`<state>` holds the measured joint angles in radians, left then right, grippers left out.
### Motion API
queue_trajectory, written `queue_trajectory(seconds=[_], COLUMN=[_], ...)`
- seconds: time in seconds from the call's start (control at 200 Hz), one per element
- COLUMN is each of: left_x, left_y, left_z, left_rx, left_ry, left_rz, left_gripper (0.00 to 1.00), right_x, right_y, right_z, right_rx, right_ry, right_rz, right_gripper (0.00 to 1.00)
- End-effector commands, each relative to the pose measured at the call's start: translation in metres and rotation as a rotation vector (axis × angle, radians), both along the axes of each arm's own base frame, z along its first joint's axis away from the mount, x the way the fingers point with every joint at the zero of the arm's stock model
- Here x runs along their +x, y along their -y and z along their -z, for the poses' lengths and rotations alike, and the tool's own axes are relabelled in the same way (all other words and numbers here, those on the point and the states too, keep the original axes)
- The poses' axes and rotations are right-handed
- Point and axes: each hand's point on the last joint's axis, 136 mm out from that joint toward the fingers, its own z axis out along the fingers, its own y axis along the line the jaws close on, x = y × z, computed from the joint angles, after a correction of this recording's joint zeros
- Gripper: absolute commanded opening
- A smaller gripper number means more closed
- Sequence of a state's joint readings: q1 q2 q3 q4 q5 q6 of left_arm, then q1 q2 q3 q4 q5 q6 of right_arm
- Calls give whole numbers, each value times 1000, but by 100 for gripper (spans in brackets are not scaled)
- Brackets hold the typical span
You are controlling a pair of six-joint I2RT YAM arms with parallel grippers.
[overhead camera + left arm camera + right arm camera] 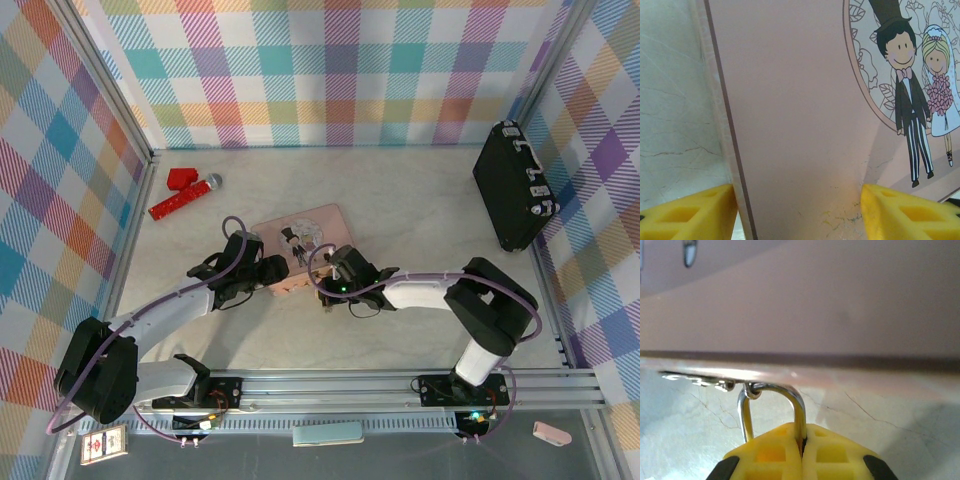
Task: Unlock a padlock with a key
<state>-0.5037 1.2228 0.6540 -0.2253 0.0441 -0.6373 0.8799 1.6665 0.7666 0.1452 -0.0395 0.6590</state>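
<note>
Pink tin (300,240) mid-counter (400,190). Left gripper (797,200): jaws part-wide astride the tin's near-left corner, pads (685,212) not yet against it. Right gripper (802,440): jaws pinched tight on one leg of the padlock (796,402) shackle. Shackle hangs from the ring on the tin's front edge; padlock body hidden.

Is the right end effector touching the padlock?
Touching. Right wrist view: the right end effector is shut on one shackle leg of the padlock.

The padlock (799,410) body sits hidden behind the right gripper (802,442) fingers (770,455).
</note>
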Motion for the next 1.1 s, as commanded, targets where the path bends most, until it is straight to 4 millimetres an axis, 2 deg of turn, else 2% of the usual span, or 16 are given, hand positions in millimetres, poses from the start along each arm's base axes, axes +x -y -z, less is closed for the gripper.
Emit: queue_trajectory(seconds=[0.0,0.4,0.6,0.77,0.945,1.095], left_x=[-8,-16,-17,-18,-20,-23], left_y=[7,22,30,34,39,42], left_z=[12,17,15,14,15,15], left_rx=[-30,-48,-65,-71,-72,-78], left_ry=[-39,-32,-24,-19,-8,-6], left_rz=[-9,-35,-36,-38,-27,-25], left_gripper=[64,63,62,62,62,62], right_x=[9,20,22,26,30,34], right_y=[7,13,9,15,9,19], right_z=[-7,-22,-31,-37,-51,-46], right_rx=[55,171,265,325,406,414], right_ry=[-7,-4,-25,-35,-70,-86], right_rz=[146,308,354,438,477,568], right_gripper=[0,0,0,0,0,0])
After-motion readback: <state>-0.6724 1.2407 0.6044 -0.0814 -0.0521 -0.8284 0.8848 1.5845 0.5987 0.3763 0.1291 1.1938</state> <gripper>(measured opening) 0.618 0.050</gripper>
